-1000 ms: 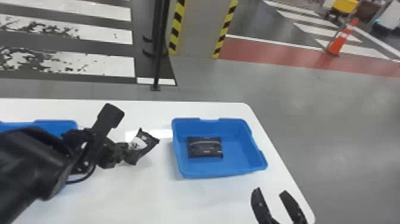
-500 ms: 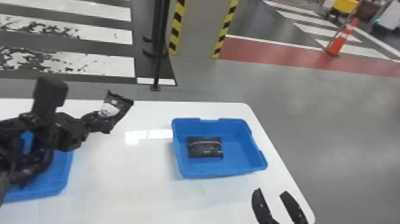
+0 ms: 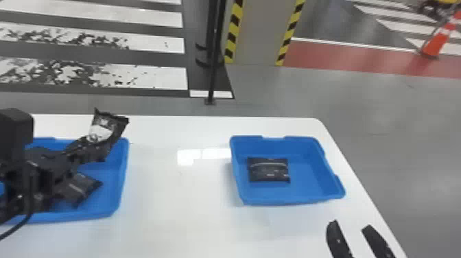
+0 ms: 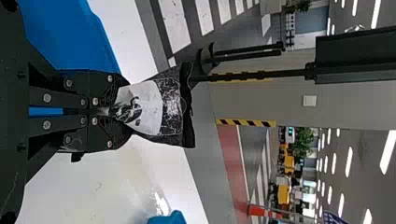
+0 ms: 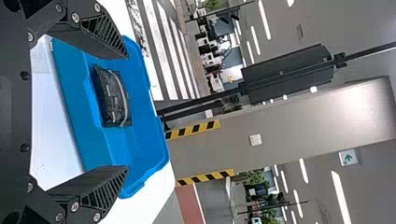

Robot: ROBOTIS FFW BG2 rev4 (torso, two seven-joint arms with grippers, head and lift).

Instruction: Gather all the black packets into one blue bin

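Packet of black film (image 3: 110,128) in your left gripper (image 4: 116,111), jaws clenched, has reached the blue plastic bin (image 3: 122,175) at ten o'clock, likely for release; right gripper (image 5: 127,112) stands released.

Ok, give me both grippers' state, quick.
Left gripper: closed on a black packet, above the left bin.
Right gripper: open, holding nothing, on the near side of the right bin.
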